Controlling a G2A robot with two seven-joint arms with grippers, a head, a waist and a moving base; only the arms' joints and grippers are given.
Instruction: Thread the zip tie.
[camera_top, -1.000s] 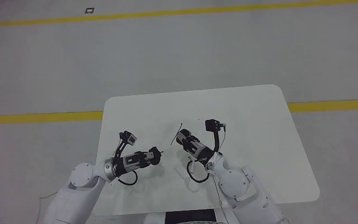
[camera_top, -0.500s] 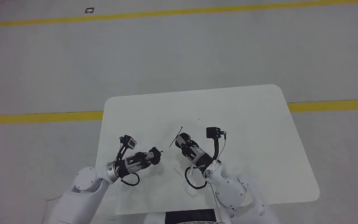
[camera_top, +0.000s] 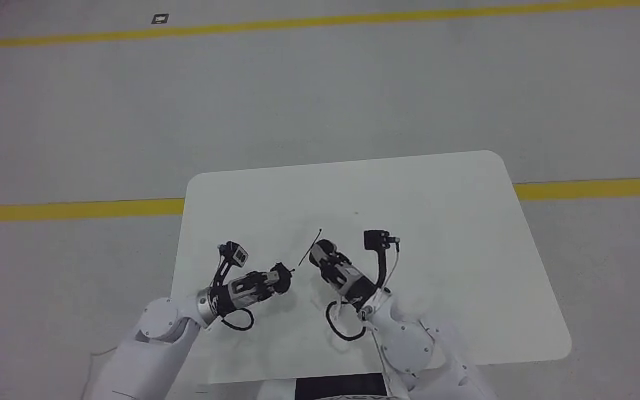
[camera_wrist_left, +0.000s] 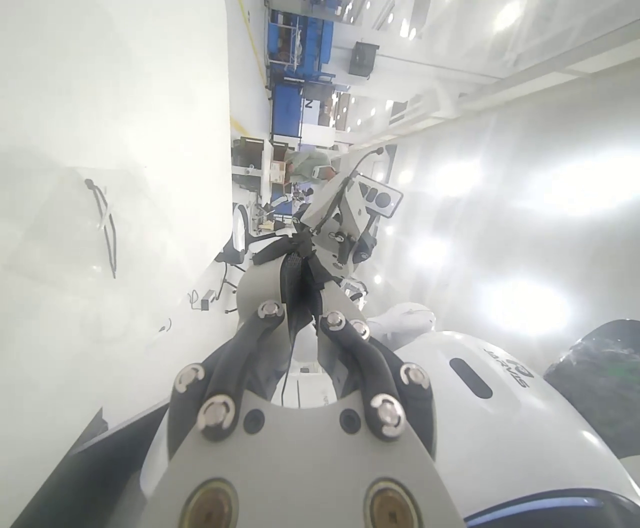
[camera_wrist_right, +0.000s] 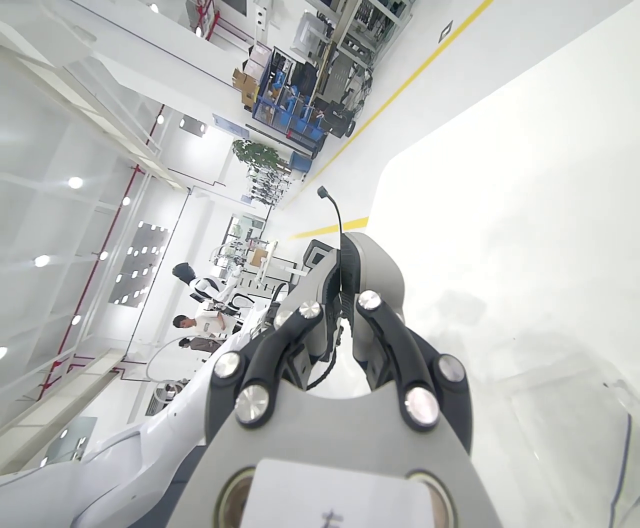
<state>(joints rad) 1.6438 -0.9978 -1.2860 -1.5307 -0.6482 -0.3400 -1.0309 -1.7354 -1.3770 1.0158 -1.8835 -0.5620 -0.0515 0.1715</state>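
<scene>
A thin black zip tie (camera_top: 317, 237) stands slanted above the white table (camera_top: 450, 200), near its front middle. My right gripper (camera_top: 313, 254) is shut on it. In the right wrist view the strap rises from between the pads and ends in a small head (camera_wrist_right: 323, 191), with my right gripper (camera_wrist_right: 341, 287) clamped on its lower part. My left gripper (camera_top: 288, 275) is shut and sits just left of the zip tie's lower end. In the left wrist view its tips (camera_wrist_left: 300, 247) meet right at the other gripper. I cannot tell whether they hold the strap.
A clear plastic sheet with a dark looped strap (camera_wrist_left: 102, 222) on it lies flat on the table beside the arms; its edge (camera_wrist_right: 622, 430) also shows in the right wrist view. The table's far half and right side are bare white surface.
The two grippers have drawn closer together. The right one came slightly left and toward the front with the zip tie, and the left one edged toward the strap's lower end.
</scene>
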